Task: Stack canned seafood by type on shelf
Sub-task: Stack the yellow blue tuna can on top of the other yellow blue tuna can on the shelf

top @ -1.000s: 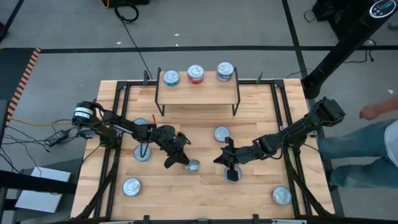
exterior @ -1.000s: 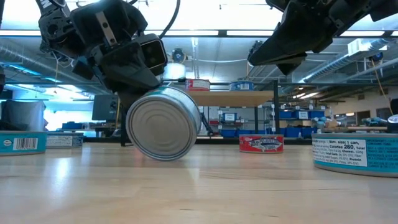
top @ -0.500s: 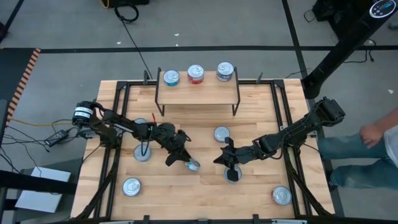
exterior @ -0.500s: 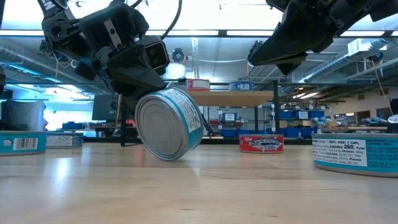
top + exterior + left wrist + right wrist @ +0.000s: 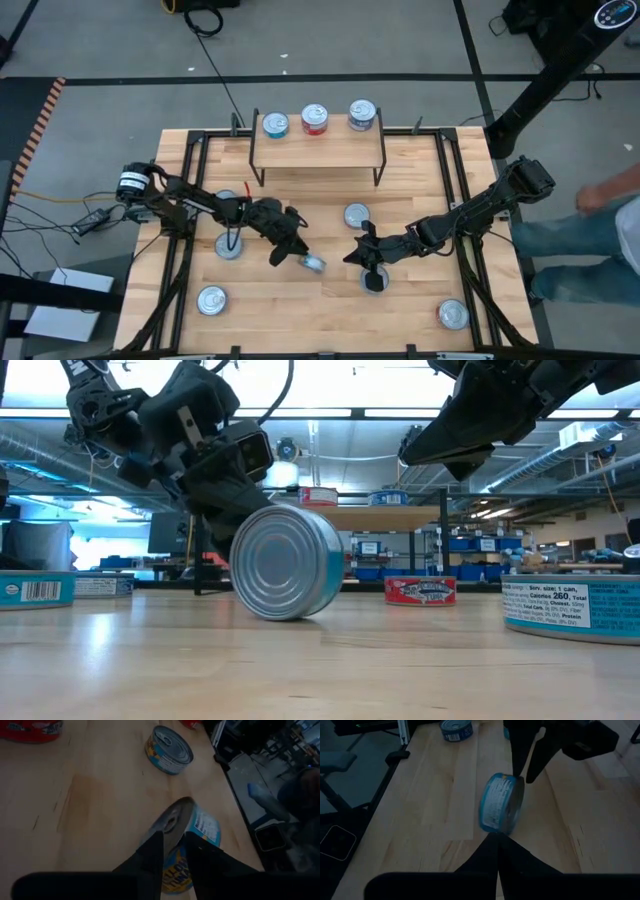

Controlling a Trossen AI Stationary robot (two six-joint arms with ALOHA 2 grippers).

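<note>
Near the middle of the wooden surface (image 5: 320,310), a teal-labelled tin (image 5: 312,264) stands on its edge, shiny end facing the near side. The left pincer (image 5: 290,252) is at its rim, fingers slightly apart; whether they pinch it I cannot tell. The right pincer (image 5: 368,258) hovers just right of it, pressed together. Three tins (image 5: 314,119) sit on the far shelf (image 5: 318,152).
</note>
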